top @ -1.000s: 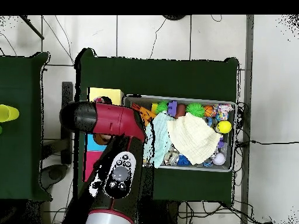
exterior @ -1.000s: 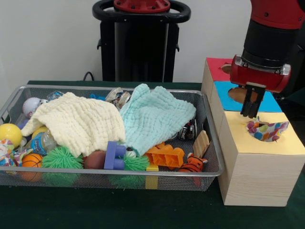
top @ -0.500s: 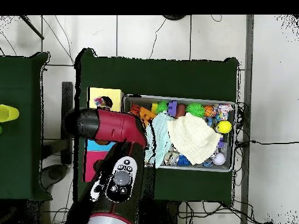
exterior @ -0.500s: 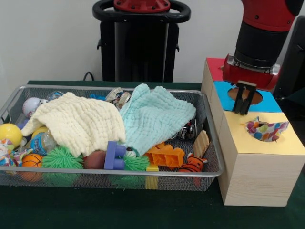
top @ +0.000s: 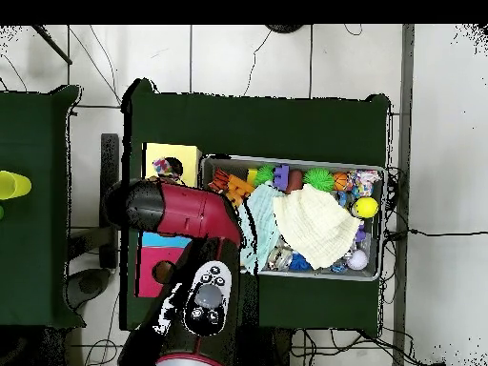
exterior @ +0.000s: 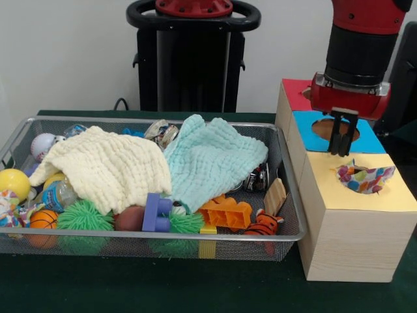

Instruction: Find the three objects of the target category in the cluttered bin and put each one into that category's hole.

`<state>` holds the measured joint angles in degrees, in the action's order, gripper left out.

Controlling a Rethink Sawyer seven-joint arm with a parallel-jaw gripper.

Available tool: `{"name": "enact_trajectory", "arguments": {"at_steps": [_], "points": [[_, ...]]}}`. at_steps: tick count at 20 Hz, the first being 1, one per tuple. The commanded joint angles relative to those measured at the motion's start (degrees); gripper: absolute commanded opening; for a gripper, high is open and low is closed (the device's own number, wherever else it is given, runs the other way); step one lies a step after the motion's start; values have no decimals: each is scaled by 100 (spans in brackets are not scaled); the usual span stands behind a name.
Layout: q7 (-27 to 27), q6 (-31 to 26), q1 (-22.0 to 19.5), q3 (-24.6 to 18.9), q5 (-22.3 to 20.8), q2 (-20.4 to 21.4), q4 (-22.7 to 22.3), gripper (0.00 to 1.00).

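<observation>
front view: end effector (exterior: 342,141) empty, fingers nearly together, hanging above the blue hole (exterior: 335,130)

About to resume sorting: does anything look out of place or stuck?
Yes. A colourful polka-dot cloth is bunched in the hole on the yellow panel of the wooden box, part hanging over the rim rather than dropped through. The pincer hangs above, empty.

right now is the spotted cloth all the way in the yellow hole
No. The cloth is partly in: one end sags into the hole, the rest lies over the rim on the yellow top.
</observation>
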<state>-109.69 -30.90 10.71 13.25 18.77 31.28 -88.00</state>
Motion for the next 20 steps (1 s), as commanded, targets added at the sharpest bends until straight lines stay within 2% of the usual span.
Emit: {"name": "enact_trajectory", "arguments": {"at_steps": [1, 3, 9, 15, 18, 20], "points": [[-935, -672, -34, -482, 139, 268, 273, 0], [-970, -812, -30, -451, 136, 296, 439, 0], [-972, -635, -90, -541, 201, 260, 491, 0], [-905, -170, -235, -643, 237, -82, 726, 0], [-863, 379, -315, -734, 223, -225, 769, 0], [-898, 440, -314, -704, 194, -305, 816, 0]]}}
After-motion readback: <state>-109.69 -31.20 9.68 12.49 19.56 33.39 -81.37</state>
